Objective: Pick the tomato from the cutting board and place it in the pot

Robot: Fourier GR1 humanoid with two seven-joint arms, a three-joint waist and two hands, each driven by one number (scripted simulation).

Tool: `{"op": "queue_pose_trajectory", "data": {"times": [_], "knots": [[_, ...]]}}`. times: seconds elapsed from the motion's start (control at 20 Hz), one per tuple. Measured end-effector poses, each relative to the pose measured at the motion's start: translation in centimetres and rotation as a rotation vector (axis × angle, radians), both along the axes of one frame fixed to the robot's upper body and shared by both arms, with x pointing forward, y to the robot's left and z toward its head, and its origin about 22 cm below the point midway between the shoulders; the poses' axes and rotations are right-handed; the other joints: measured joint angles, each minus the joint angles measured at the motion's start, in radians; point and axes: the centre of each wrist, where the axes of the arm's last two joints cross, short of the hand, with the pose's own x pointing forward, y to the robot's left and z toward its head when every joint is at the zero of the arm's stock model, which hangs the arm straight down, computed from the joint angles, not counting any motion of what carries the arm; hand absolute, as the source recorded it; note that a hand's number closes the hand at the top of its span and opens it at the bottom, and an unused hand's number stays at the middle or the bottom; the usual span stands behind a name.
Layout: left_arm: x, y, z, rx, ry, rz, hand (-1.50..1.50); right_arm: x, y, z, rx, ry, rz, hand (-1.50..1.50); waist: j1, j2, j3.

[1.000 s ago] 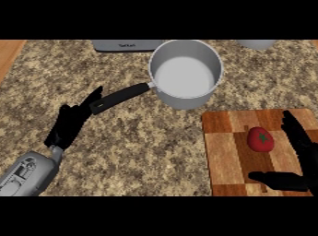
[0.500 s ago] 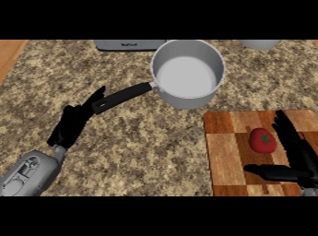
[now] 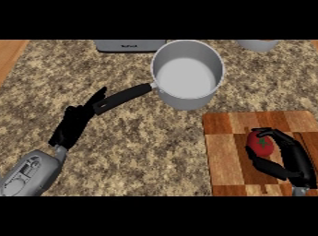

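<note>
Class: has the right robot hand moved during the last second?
Yes. The right robot hand has shifted left across the cutting board, and its fingers now curl round the tomato.

The grey appliance [image 3: 129, 45] bears dark lettering, too small to read.

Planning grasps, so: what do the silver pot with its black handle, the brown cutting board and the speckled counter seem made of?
The silver pot looks like metal: pale grey with a soft sheen. Its black handle looks matte, probably plastic. The brown cutting board looks wooden: light and dark grained blocks. The speckled counter looks like granite, possibly laminate.
</note>
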Motion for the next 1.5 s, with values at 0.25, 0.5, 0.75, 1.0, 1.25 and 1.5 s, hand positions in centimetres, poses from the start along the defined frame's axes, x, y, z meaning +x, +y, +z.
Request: {"op": "queue_pose_trajectory", "data": {"times": [0.25,0.5,0.75,1.0,1.25,1.5], "knots": [[0.0,0.2,0.0,-0.014,-0.004,0.002,0.00,0.1,0.3,-1.0,0.030,-0.074,-0.010,1.50,-0.005,-0.003,0.000],[-0.3,0.2,-0.4,-0.004,0.003,0.011,0.00,-1.8,2.9,-2.6,0.056,-0.149,-0.127,1.50,-0.015,-0.018,-0.004],[-0.2,0.5,-0.3,-0.018,0.007,0.030,0.00,-4.0,5.5,-3.2,-0.018,-0.224,-0.232,1.50,-0.020,-0.024,-0.005],[-0.4,0.5,-0.3,-0.015,0.016,0.036,0.00,-5.9,8.2,-2.6,-0.086,-0.257,-0.284,1.50,-0.022,-0.018,-0.003],[-0.3,0.5,0.0,-0.027,0.016,0.039,0.00,-7.5,10.5,-1.6,-0.176,-0.261,-0.325,1.50,-0.020,-0.010,0.001],[-0.4,0.2,0.2,-0.025,0.015,0.032,0.00,-8.4,12.0,0.0,-0.281,-0.266,-0.343,1.50,-0.013,0.001,0.003]]}}
